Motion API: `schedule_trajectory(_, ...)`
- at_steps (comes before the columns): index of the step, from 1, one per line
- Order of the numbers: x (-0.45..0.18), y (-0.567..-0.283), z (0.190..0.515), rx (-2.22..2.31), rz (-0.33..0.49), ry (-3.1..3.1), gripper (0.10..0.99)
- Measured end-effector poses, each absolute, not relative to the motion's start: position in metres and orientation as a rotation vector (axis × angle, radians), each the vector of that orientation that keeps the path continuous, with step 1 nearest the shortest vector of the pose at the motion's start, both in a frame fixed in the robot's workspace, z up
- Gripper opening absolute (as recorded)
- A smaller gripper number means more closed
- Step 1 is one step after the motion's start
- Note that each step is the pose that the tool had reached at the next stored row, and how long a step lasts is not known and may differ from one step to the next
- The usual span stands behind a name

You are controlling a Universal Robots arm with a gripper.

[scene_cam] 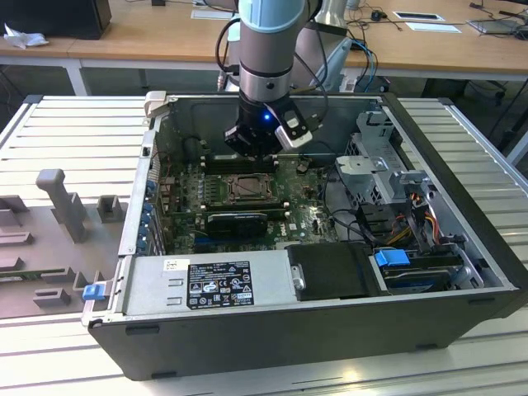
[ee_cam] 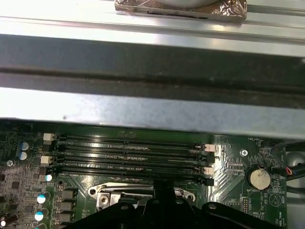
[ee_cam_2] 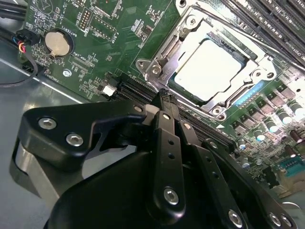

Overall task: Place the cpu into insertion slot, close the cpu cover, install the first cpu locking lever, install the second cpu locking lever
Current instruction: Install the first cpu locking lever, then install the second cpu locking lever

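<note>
end effector (ee_cam_2: 162, 98): fingers pressed together, empty | cpu (ee_cam_2: 212, 69): seated in insertion slot (ee_cam_2: 183, 57) | cpu cover: indistinct

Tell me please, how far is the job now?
Done: the cpu lies in the insertion slot, and the cpu cover looks folded down around it. In hand: the tool hangs just beside the socket, holding nothing visible. Left: whether the locking levers are latched, I cannot tell.
</note>
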State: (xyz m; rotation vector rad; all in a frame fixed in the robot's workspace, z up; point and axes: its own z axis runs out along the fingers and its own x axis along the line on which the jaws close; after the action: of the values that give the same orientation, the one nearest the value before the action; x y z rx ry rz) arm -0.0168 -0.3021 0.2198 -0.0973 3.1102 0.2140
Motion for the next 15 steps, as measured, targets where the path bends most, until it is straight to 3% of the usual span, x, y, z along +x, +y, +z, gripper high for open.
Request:
schedule_trajectory(11,-0.017,-0.311,0.222,-0.097,0.212,3.110,0.106)
schedule_trajectory(15,-0.017,-0.311,0.250,-0.097,0.212,3.110,0.106)
